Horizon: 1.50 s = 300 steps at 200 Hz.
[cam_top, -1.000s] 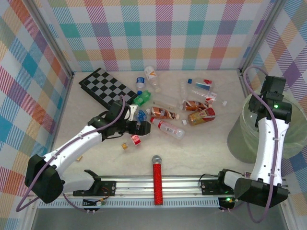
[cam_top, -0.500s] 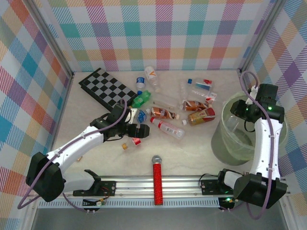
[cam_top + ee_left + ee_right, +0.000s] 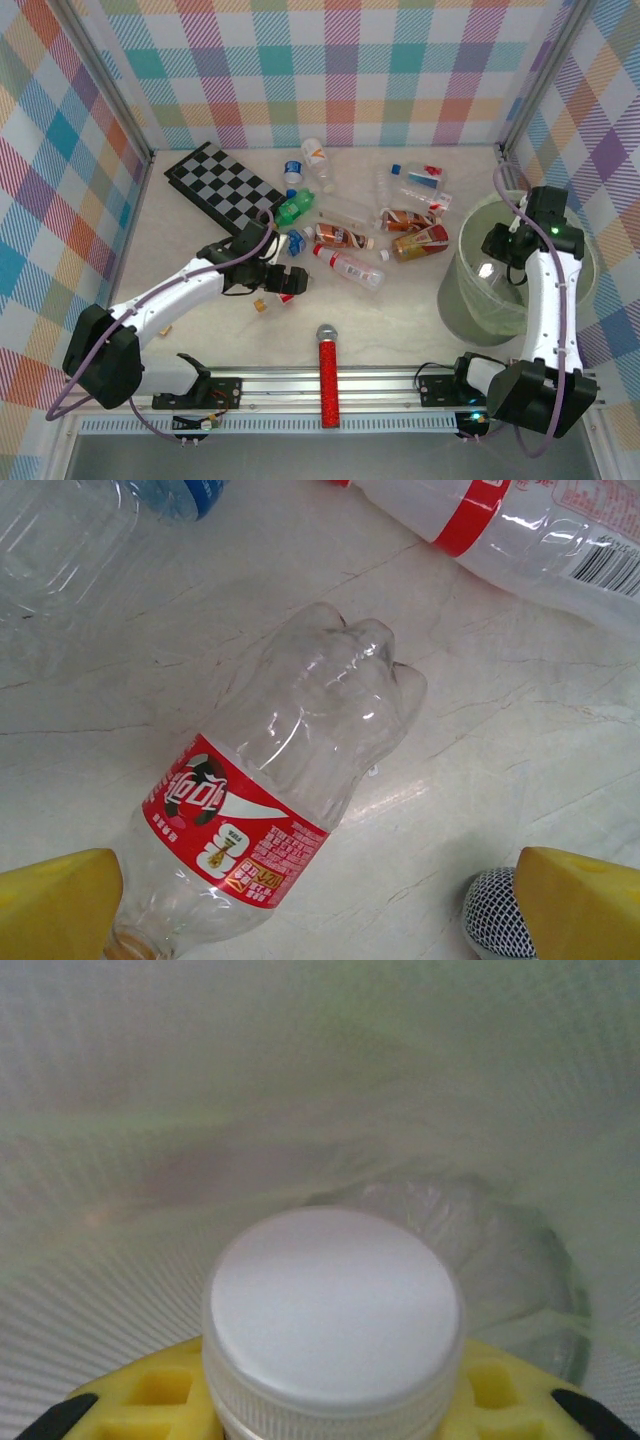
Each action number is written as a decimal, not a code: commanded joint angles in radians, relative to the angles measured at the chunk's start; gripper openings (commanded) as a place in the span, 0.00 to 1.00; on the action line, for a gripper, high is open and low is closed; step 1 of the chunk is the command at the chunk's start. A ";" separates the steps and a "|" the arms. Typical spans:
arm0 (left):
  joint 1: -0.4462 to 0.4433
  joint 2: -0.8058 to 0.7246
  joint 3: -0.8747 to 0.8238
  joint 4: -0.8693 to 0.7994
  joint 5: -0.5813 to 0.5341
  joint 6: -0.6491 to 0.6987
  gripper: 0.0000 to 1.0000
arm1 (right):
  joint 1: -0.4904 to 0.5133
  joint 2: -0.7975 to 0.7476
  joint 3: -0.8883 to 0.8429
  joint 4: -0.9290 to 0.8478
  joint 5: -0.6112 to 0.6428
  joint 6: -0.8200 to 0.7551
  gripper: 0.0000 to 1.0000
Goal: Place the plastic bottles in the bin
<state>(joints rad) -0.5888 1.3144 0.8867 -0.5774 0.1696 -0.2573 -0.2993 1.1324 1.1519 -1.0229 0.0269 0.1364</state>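
Over the bin [image 3: 470, 305], right gripper [image 3: 330, 1410] clamps white-capped bottle [image 3: 333, 1305]; left gripper [image 3: 320, 905] (spread) hangs over red-labelled bottle [image 3: 280, 780]

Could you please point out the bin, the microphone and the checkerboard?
bin [image 3: 465, 300]: top external view, left wall.
microphone [image 3: 328, 385]: top external view, red handle.
checkerboard [image 3: 222, 185]: top external view, board's middle.

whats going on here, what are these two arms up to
The right gripper is shut on a white-capped bottle and holds it down inside the bin. The left gripper is open over a clear red-labelled bottle lying on the table, not yet gripping it. The other bottles lie scattered mid-table, and a microphone lies near the front edge.
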 commanded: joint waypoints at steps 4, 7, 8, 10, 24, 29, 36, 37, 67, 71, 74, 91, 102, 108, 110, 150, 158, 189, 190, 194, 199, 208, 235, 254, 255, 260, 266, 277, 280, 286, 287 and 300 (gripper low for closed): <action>-0.009 0.036 -0.007 -0.021 -0.015 0.027 1.00 | 0.001 -0.023 -0.053 0.048 0.025 0.046 0.12; -0.009 0.038 -0.008 -0.020 -0.013 0.029 1.00 | 0.000 -0.024 -0.057 0.051 0.026 0.047 0.14; -0.009 0.038 -0.008 -0.019 -0.013 0.029 1.00 | 0.000 -0.025 -0.057 0.052 0.027 0.047 0.15; -0.009 0.040 -0.008 -0.017 -0.013 0.029 1.00 | 0.000 -0.026 -0.059 0.054 0.026 0.048 0.16; -0.009 0.043 -0.019 -0.008 -0.009 0.036 1.00 | 0.002 -0.029 -0.061 0.054 0.023 0.049 0.29; -0.009 0.043 -0.024 -0.005 -0.006 0.039 1.00 | 0.002 -0.027 -0.057 0.050 0.020 0.049 0.38; -0.009 0.045 -0.028 -0.001 -0.007 0.041 1.00 | 0.000 -0.026 -0.051 0.045 0.016 0.047 0.46; -0.009 0.046 -0.028 -0.001 -0.007 0.041 1.00 | 0.000 -0.026 -0.050 0.043 0.016 0.048 0.47; -0.009 0.062 -0.050 0.011 -0.009 0.043 1.00 | 0.001 -0.019 -0.021 0.005 0.028 0.024 0.85; -0.009 0.063 -0.051 0.012 -0.011 0.043 1.00 | 0.001 -0.015 -0.012 -0.007 0.031 0.025 0.90; -0.009 0.065 -0.053 0.012 -0.014 0.042 1.00 | 0.001 -0.013 -0.004 -0.016 0.035 0.024 0.92; -0.009 0.065 -0.055 0.008 -0.024 0.045 1.00 | 0.001 -0.024 0.036 -0.049 0.040 0.017 0.99; -0.009 0.061 -0.053 0.000 -0.031 0.053 1.00 | 0.001 -0.036 0.069 -0.075 0.051 0.012 0.99; -0.008 0.059 -0.051 -0.006 -0.036 0.058 1.00 | 0.001 -0.044 0.089 -0.090 0.055 0.011 0.99; -0.009 0.057 -0.050 -0.009 -0.036 0.060 1.00 | 0.000 -0.048 0.097 -0.096 0.057 0.011 0.99; -0.009 0.052 -0.055 -0.045 -0.069 0.057 1.00 | 0.001 -0.092 0.268 -0.181 0.012 -0.005 0.99; -0.009 0.052 -0.063 -0.037 -0.077 0.045 1.00 | 0.002 -0.092 0.312 -0.194 -0.025 -0.010 0.99; -0.010 0.083 -0.087 0.012 -0.055 0.026 1.00 | 0.000 -0.089 0.463 -0.220 -0.193 0.008 0.99; -0.011 0.083 -0.087 0.012 -0.054 0.026 1.00 | 0.000 -0.091 0.466 -0.220 -0.200 0.009 0.99; -0.011 0.085 -0.090 0.016 -0.053 0.025 1.00 | 0.001 -0.095 0.477 -0.214 -0.232 0.014 0.99; -0.011 0.086 -0.092 0.018 -0.053 0.024 1.00 | 0.001 -0.100 0.488 -0.207 -0.276 0.022 0.99; -0.012 0.086 -0.097 0.018 -0.053 0.025 1.00 | 0.001 -0.109 0.505 -0.187 -0.365 0.046 0.99; -0.013 0.081 -0.116 0.028 -0.067 0.023 1.00 | 0.003 -0.119 0.497 -0.077 -0.745 0.139 0.99; -0.020 0.102 -0.115 0.046 -0.050 0.018 1.00 | 0.015 -0.113 0.468 -0.006 -0.923 0.206 0.99; -0.020 0.103 -0.114 0.047 -0.050 0.018 1.00 | 0.017 -0.114 0.467 -0.004 -0.924 0.209 0.99; -0.025 0.107 -0.114 0.053 -0.051 0.017 1.00 | 0.027 -0.116 0.457 0.013 -0.926 0.219 0.99; -0.032 0.115 -0.116 0.059 -0.050 0.016 1.00 | 0.040 -0.118 0.451 0.022 -0.924 0.224 0.99; -0.039 0.131 -0.117 0.071 -0.053 0.007 0.97 | 0.070 -0.117 0.443 0.026 -0.914 0.227 0.99; -0.039 0.136 -0.117 0.075 -0.053 0.003 0.96 | 0.080 -0.116 0.440 0.029 -0.911 0.231 0.99; -0.041 0.145 -0.117 0.079 -0.053 -0.007 0.92 | 0.100 -0.114 0.432 0.034 -0.905 0.232 0.99; -0.041 0.146 -0.117 0.081 -0.053 -0.008 0.92 | 0.104 -0.114 0.431 0.034 -0.904 0.234 0.99; -0.043 0.161 -0.114 0.091 -0.045 -0.019 0.85 | 0.162 -0.107 0.419 0.033 -0.870 0.233 0.99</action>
<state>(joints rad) -0.6197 1.4467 0.7834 -0.5171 0.1177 -0.2459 -0.2092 1.0180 1.5932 -1.0367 -0.7860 0.3317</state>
